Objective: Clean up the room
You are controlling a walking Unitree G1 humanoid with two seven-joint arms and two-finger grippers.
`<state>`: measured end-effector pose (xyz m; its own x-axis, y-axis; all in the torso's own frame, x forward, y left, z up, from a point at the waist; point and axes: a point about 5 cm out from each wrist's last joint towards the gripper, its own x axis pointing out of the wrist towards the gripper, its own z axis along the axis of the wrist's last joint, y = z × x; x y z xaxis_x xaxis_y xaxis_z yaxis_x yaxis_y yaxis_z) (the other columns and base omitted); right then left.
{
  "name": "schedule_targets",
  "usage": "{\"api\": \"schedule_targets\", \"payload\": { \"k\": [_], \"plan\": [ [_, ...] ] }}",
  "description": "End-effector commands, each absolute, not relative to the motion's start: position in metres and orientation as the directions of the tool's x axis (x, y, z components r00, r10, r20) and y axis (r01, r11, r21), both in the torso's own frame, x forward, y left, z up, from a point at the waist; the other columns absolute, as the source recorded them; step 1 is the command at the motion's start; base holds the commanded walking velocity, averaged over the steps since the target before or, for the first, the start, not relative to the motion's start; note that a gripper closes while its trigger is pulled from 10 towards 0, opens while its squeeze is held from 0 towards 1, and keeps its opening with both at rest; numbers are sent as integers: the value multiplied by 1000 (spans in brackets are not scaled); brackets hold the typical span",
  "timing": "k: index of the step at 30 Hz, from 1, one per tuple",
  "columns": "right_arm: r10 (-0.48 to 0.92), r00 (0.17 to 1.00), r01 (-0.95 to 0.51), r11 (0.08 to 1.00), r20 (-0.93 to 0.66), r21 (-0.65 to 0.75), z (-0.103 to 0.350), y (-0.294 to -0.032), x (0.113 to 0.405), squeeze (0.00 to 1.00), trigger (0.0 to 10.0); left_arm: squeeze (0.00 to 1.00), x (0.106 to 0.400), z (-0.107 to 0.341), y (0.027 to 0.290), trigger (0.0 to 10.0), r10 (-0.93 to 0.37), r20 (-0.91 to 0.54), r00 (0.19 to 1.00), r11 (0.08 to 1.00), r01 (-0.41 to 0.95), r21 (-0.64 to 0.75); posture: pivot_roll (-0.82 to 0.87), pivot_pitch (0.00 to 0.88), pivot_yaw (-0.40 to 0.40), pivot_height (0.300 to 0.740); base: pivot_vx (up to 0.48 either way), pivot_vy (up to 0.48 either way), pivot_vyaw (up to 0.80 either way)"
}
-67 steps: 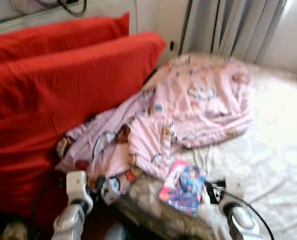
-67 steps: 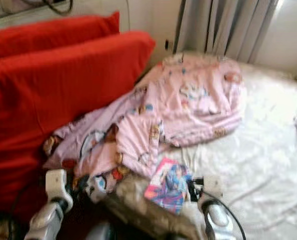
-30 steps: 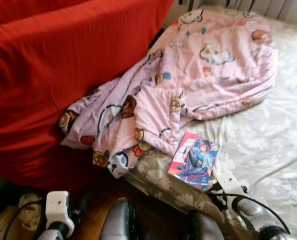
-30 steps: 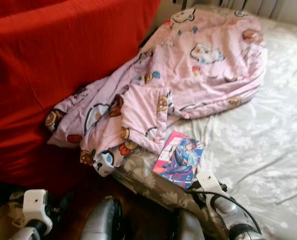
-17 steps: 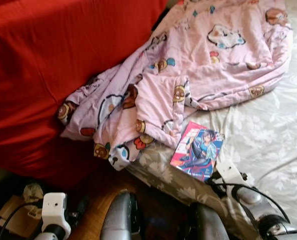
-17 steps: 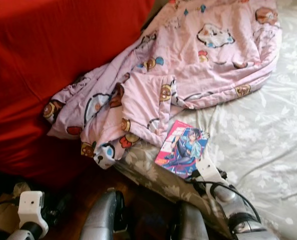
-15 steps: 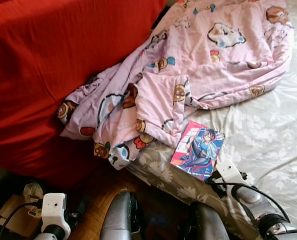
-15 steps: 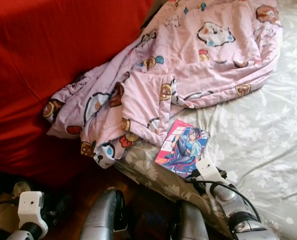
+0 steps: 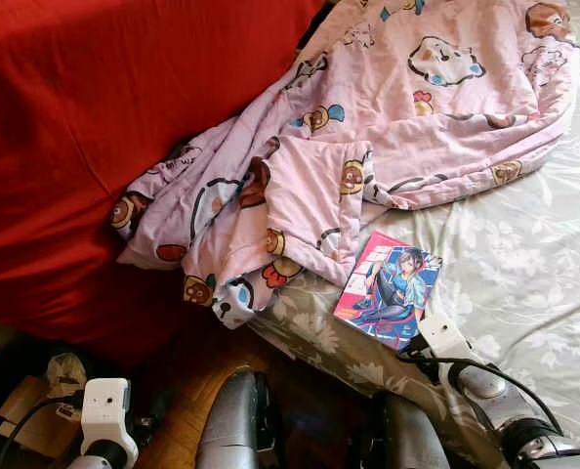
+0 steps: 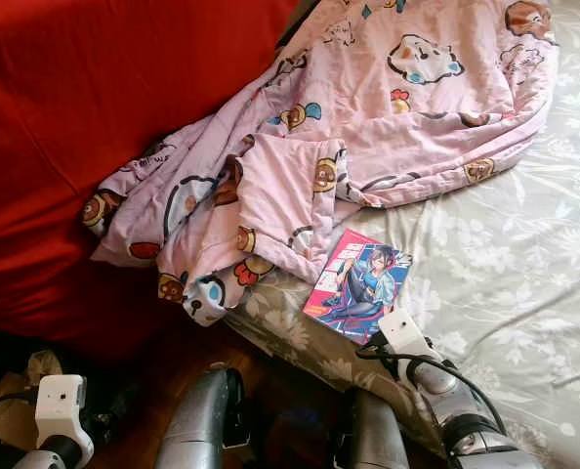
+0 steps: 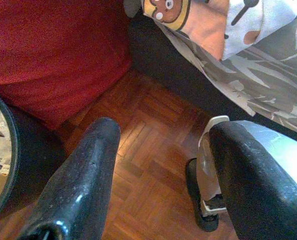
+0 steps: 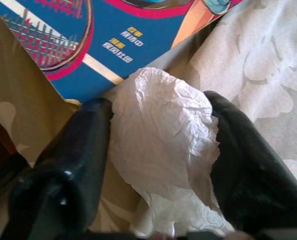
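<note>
A crumpled white tissue point(image 12: 163, 145) sits between the two black fingers of my right gripper point(image 12: 156, 102), which is open around it. That gripper is low over the flowered sheet, just at the near corner of a colourful anime book point(image 9: 388, 289) lying on the bed's edge. My right arm point(image 9: 485, 391) reaches in from the lower right. My left gripper point(image 11: 166, 130) hangs open over the parquet floor point(image 11: 148, 165) beside the bed, nothing between its fingers.
A rumpled pink cartoon blanket point(image 9: 397, 127) spreads from the bed onto big red cushions point(image 9: 85, 127) at the left. Grey flowered sheet point(image 9: 524, 274) lies bare at the right. Cardboard and scraps point(image 9: 36, 401) lie at lower left, inside a dark round container point(image 11: 18, 150).
The whole view has tilted down toward the bed's edge and the floor. My right gripper stays at the book's near corner, and the left arm still hangs low.
</note>
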<state>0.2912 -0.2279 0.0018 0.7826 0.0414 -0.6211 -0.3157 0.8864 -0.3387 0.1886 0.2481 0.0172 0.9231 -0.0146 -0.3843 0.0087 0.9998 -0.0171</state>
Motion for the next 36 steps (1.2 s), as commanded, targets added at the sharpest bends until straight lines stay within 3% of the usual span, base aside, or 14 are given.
{"api": "schedule_targets", "payload": {
  "k": [1, 16, 22, 36],
  "plan": [
    [48, 760, -325, 891, -648, -315, -8, -225, 282, 0, 0, 0, 181, 12, 252, 10000, -4, -421, 907, 1000, 0, -11, 282, 302, 59, 635, 0, 0, 0],
    [58, 758, -318, 902, -650, -290, -12, -216, 280, 0, 0, 0, 189, 9, 254, 10000, 6, -428, 904, 1000, -8, -3, 283, 267, 62, 635, 0, 0, 0],
    [37, 767, -239, 943, -641, -231, -16, -217, 276, 0, 0, 0, 196, 4, 252, 10000, 4, -433, 901, 1000, -9, -10, 267, 236, 56, 635, 0, 0, 0],
    [16, 794, -117, 985, -608, -127, -24, -217, 264, 0, 0, 0, 216, -10, 256, 10000, 40, -447, 894, 998, -60, -32, 239, 105, 26, 635, 0, 0, 0]
  ]
}}
